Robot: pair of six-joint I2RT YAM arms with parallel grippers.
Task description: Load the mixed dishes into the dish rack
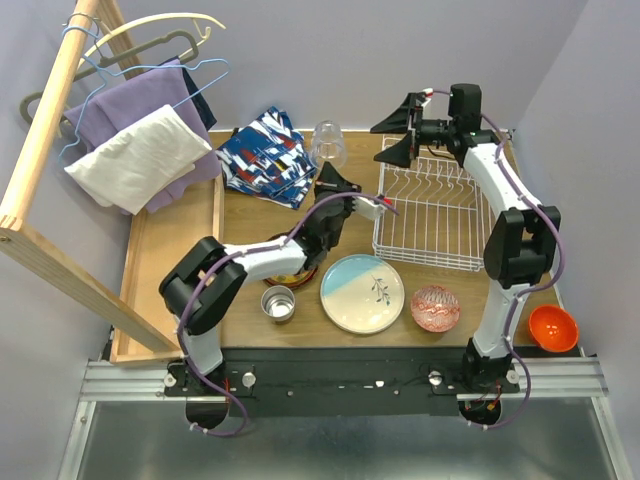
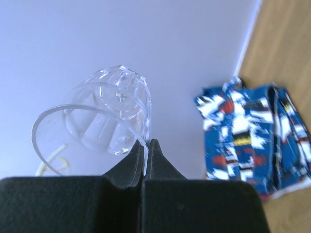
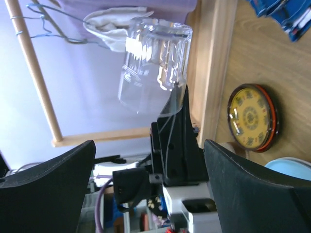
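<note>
My left gripper (image 1: 331, 174) is shut on the rim of the clear glass (image 1: 328, 143), holding it in the air beyond the table's middle. In the left wrist view the glass (image 2: 104, 119) lies tilted with its rim pinched between the closed jaws (image 2: 146, 147). My right gripper (image 1: 393, 136) is open above the far left corner of the white dish rack (image 1: 378, 232); nothing is between its fingers. In the right wrist view its fingers (image 3: 252, 184) frame the glass (image 3: 153, 63) from a distance. On the table are the pale blue-cream plate (image 1: 362, 293), steel cup (image 1: 278, 302), red-patterned bowl (image 1: 435, 307), orange bowl (image 1: 553, 328) and red-yellow plate (image 3: 251, 118).
A blue-red-white patterned cloth (image 1: 268, 155) lies at the back of the table. A wooden rail (image 1: 45, 130) with wire hangers and hung clothes (image 1: 135, 150) stands at the left, over a raised wooden strip (image 1: 165, 260).
</note>
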